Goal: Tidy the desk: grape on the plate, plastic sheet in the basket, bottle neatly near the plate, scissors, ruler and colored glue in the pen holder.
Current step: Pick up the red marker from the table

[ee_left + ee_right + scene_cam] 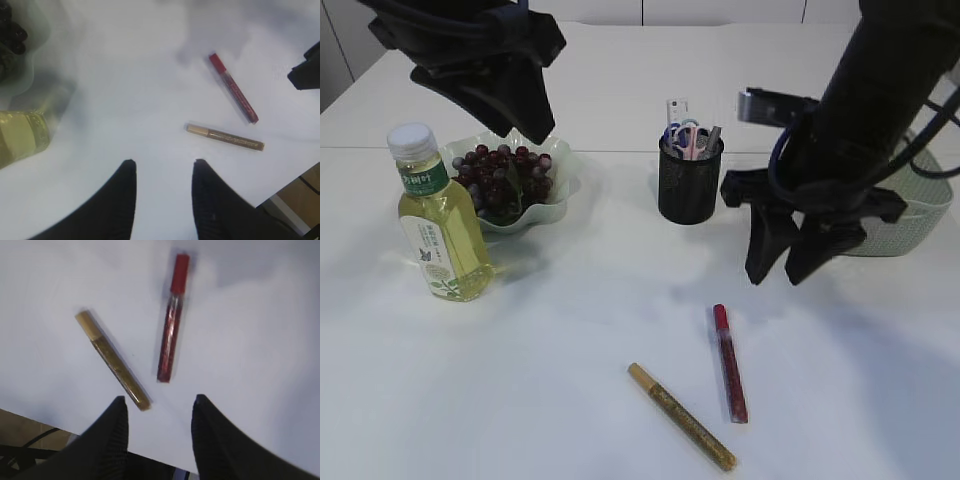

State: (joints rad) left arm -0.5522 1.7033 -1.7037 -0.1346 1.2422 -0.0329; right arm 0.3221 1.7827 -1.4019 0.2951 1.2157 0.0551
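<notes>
Glue sticks lie loose on the white desk [570, 400] at the lower centre of the exterior frame, the red glitter glue [730, 362] just right of the gold glitter glue [682, 417], apart from each other. Grapes [502, 175] fill the pale green plate [563, 196] at upper left with the yellow bottle [440, 222] upright just in front of it, while scissors [684, 137] stand in the black mesh pen holder [689, 184] at centre and a basket [920, 215] sits at the right edge. Both hands are spread and carry nothing: the left hand [162, 172] hangs above bare desk at upper left, the right hand [159, 407] hovers above the two glues.
</notes>
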